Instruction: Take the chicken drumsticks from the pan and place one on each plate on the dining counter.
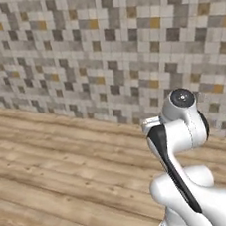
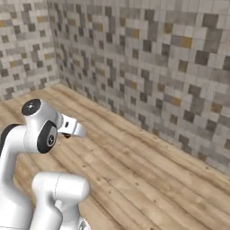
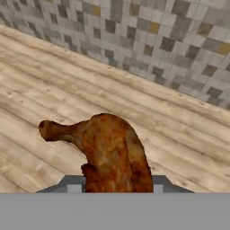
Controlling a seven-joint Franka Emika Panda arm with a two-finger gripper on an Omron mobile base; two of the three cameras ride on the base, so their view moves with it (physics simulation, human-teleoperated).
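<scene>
- Hand view: one chicken drumstick sits right at the gripper, rising from the bottom of the view between the finger positions. Fat end low by the fingers, thin bone end pointing up and to the view's left.
- Gripper state: I judge it pinching the drumstick at the thick end. The tips themselves are hidden behind the meat, so the contact is not visible directly.
- Long axis of the drumstick runs roughly across the gripper's line of sight, tilted, bone end leading to the left of the hand view.
- Left base view: arm folded up close to the base, hand tucked in front of the upper joint. Right base view shows the same arm and a small dark-red speck by the hand, probably the meat.
- Surroundings: wooden plank floor and a mosaic-tiled wall ahead. No desk ahead.
- My judgement: this is the carry leg. The base must turn or drive before any placing.
- Single arm, so nearer-hand question does not arise.
- No brands, labels or writing readable anywhere.
</scene>
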